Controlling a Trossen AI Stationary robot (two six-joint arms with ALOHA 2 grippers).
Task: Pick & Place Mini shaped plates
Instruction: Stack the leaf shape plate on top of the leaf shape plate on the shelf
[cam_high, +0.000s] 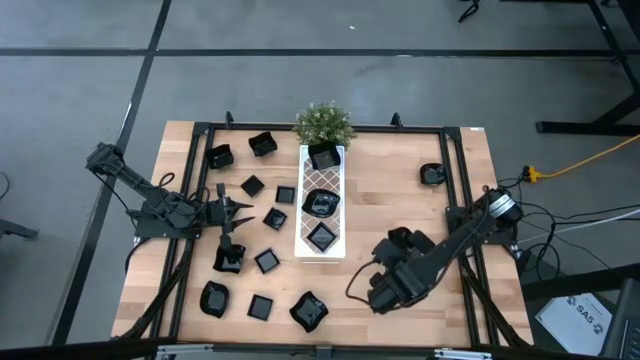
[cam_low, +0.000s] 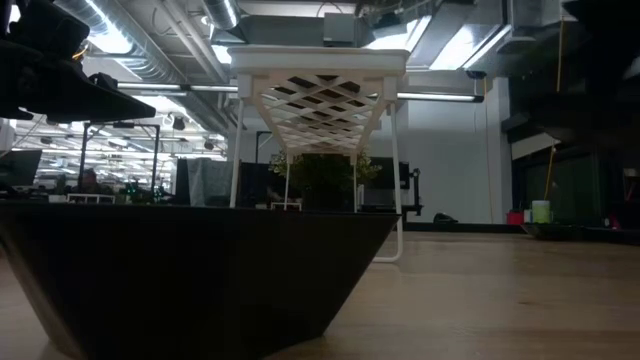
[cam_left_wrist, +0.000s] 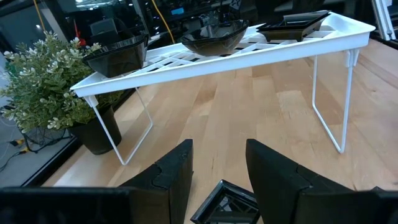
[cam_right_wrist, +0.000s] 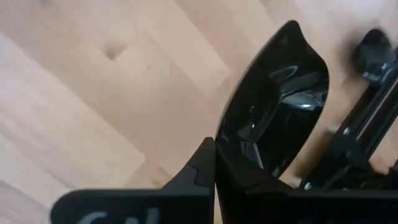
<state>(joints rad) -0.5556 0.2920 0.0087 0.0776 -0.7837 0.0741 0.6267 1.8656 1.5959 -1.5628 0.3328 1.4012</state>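
the right gripper (cam_right_wrist: 214, 163) is pinching the rim of a wavy black plate (cam_right_wrist: 273, 106) near the table's right side, well right of the white tray (cam_high: 322, 240), so the carry runs leftward. the left gripper (cam_left_wrist: 219, 167) is spread, held level well above the table, short of a square plate (cam_left_wrist: 227, 202) left of the tray.

The left arm reaches in from the table's left edge toward the middle, its wrist about level. The left gripper (cam_high: 237, 206) points right, fingers (cam_left_wrist: 176, 174) apart with a clear gap between them. The right arm stretches from the right edge diagonally toward the near side, bent low. The right gripper (cam_high: 385, 293) has its fingers (cam_right_wrist: 205, 171) pressed together on a plate (cam_right_wrist: 273, 106).
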